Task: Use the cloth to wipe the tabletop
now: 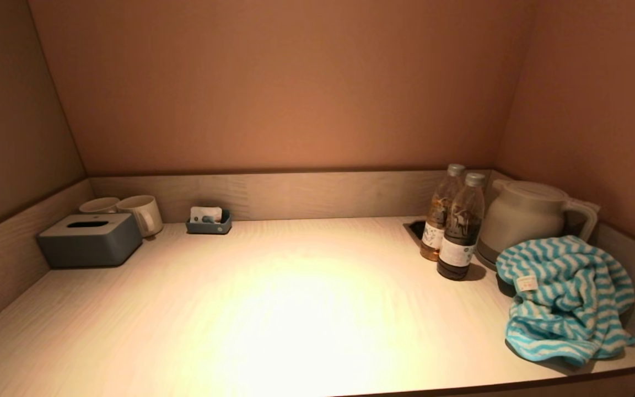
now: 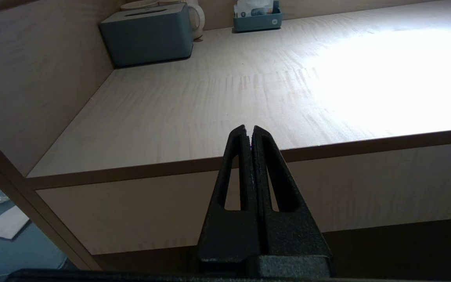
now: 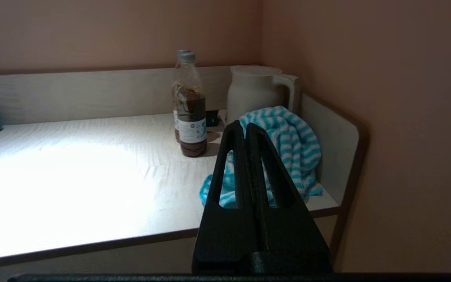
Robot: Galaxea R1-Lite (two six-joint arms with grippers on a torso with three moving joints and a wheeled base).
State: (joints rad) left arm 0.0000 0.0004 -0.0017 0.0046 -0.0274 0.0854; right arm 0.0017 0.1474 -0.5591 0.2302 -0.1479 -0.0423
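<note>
A crumpled cloth (image 1: 565,298) with blue and white stripes lies at the right end of the pale wooden tabletop (image 1: 295,309), against the kettle and the side wall. It also shows in the right wrist view (image 3: 296,149). My right gripper (image 3: 245,126) is shut and empty. It hangs in front of the table's front edge, short of the cloth. My left gripper (image 2: 248,128) is shut and empty. It is parked in front of the table's front edge on the left. Neither gripper shows in the head view.
Two brown drink bottles (image 1: 455,226) and a white kettle (image 1: 527,218) stand at the back right, next to the cloth. A grey tissue box (image 1: 89,240), two white mugs (image 1: 141,212) and a small blue tray (image 1: 209,220) stand at the back left. Low walls border three sides.
</note>
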